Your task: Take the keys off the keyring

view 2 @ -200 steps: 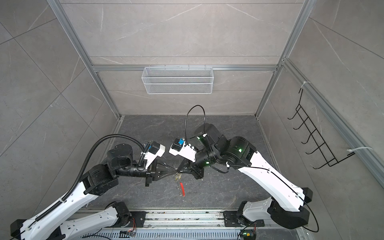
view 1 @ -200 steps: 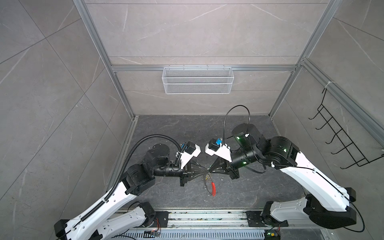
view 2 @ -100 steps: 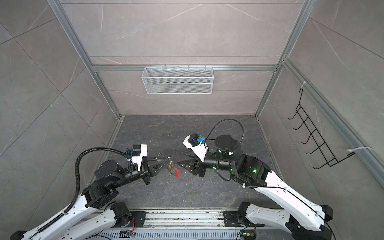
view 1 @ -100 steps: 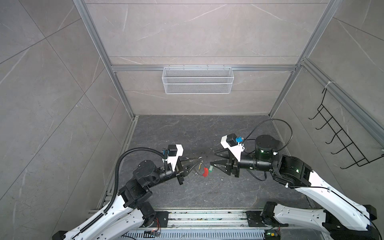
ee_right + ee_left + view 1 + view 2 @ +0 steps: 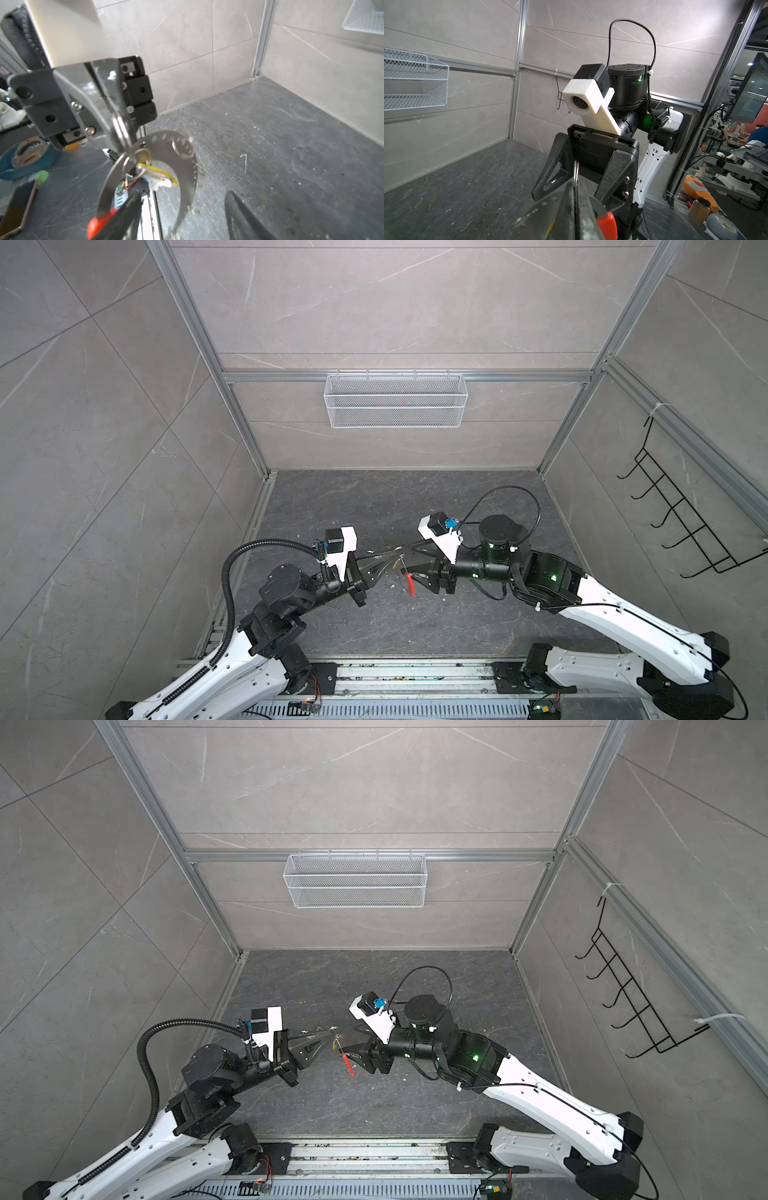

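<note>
- Left gripper (image 5: 575,187) clamps shut on a small ring (image 5: 576,170); the keyring (image 5: 164,141), a thin metal crescent, dangles from it in mid-air; the yellow tag (image 5: 158,172) hangs there too.
- Right gripper (image 5: 411,561) gapes wide, empty.
- Light, stiff, slick, free to swing; probably best pinched by the tag's flat faces.
- Green tag not made out; blur hides how it all links.

Top views look down; wrist views face each other, close
</note>
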`<state>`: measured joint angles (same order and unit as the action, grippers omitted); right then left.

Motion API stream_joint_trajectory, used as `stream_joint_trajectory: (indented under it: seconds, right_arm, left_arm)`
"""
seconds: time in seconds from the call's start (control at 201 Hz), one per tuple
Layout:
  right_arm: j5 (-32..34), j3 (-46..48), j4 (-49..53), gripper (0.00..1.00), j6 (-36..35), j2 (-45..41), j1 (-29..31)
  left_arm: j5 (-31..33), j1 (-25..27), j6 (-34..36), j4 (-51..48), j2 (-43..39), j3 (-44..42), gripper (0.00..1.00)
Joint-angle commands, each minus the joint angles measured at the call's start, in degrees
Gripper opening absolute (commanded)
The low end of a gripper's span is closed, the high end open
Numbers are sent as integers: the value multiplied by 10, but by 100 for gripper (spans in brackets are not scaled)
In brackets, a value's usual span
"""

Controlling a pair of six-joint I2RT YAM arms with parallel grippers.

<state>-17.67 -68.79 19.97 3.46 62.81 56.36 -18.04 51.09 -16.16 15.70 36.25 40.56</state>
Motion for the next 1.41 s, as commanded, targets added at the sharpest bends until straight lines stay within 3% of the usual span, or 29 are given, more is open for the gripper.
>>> stream_joint_trajectory:
  seconds: [0.0,0.219,0.832,1.136,1.405]
  right_arm:
    - [-18,4,-38,72,-3,-1,8]
    - [-14,4,-53,67,-6,7,13]
    - [1,-4,-3,3,-8,7,14]
    - [14,-5,13,0,-11,-1,15]
    - [35,-94,127,0,-41,41,33]
  left_arm:
    - [-5,0,-8,44,2,2,0]
    - [-21,0,-17,46,13,3,0]
    - [-1,0,-9,16,0,8,0]
    - [5,0,1,-4,-9,10,0]
    - [4,0,17,-34,-10,22,0]
